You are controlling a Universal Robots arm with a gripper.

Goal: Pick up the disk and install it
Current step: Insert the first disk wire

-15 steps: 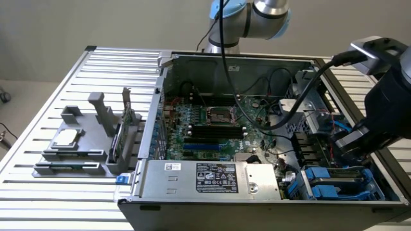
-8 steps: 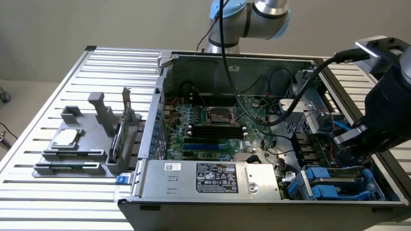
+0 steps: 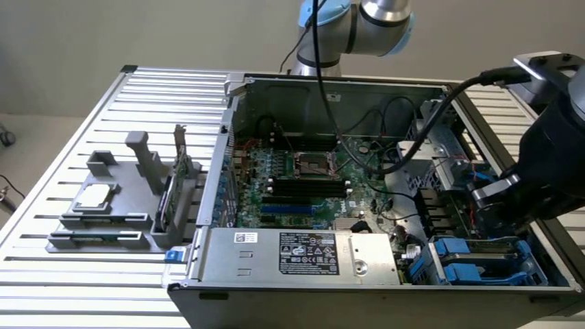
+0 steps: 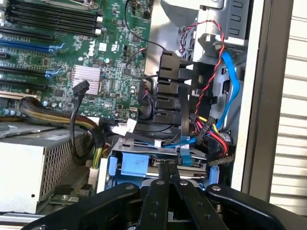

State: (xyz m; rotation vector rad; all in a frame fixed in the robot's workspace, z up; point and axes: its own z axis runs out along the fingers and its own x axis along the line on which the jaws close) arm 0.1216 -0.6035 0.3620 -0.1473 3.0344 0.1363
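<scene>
Up close, caught the gripper (image 4: 169, 171) with fingers pressed together, pinching nothing, tips right over the disk (image 4: 134, 165). Found that disk lying between blue rails in the drive bay at the near corner of the computer case (image 3: 366, 301), on the exterior view's right, just beside the power supply (image 3: 302, 255). Farther in, saw the motherboard (image 3: 302, 171) laced with cables. Off to the exterior view's left, spotted a grey holder (image 3: 109, 219) on the slatted table (image 3: 55, 288), well apart.

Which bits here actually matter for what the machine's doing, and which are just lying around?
In the job:
claw, shut
blue-railed disk, inside the computer case

Lying about:
processor chip
green circuit card
grey holder
</scene>
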